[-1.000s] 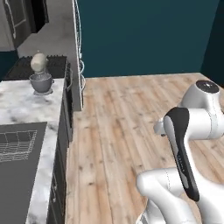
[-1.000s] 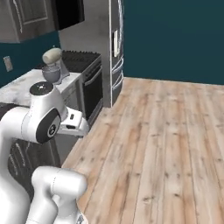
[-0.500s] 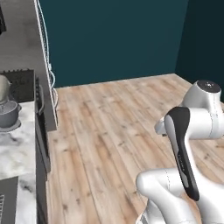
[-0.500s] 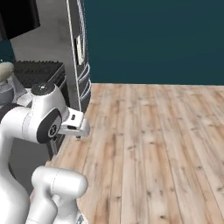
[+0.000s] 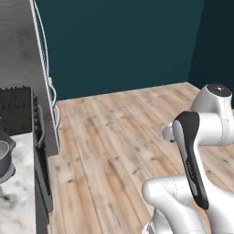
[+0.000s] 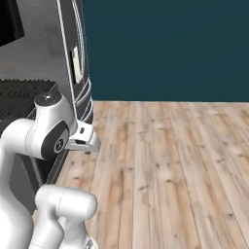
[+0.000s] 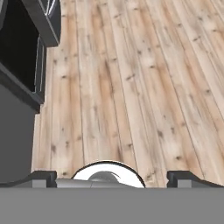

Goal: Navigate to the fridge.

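Fridge (image 6: 78,63) stands at the left of the right base view, seen nearly edge-on: tall grey side panel, curved handles and the pale dispenser recess on the face that looks out over the wood floor (image 6: 165,160). In the left base view the fridge (image 5: 27,50) fills the upper left, handles running down its right edge.

Stove (image 5: 16,109) sits just beside the fridge, on the near side; a stand mixer with a grey bowl (image 5: 4,157) rests on the marble counter (image 5: 16,201) nearer still.

Gripper (image 7: 111,178) – only the 2 dark tips show, at the bottom corners of the hand view, set wide apart with bare floor between them. You are carrying nothing. The arm is folded up over the base, hand aimed at the floor.

Step in hand, as judged: closing on the fridge and squaring up to its door face.

How to do it well:
- You are alongside the fridge, not in front of it. Drive out over the open floor past its front corner, then turn to face the doors.
- Keep the base well apart from the stove front and the fridge corner while turning.
- Leave the arm tucked – its elbow sits near the fridge side in the right base view.
- Stop with both handles and the dispenser facing you.
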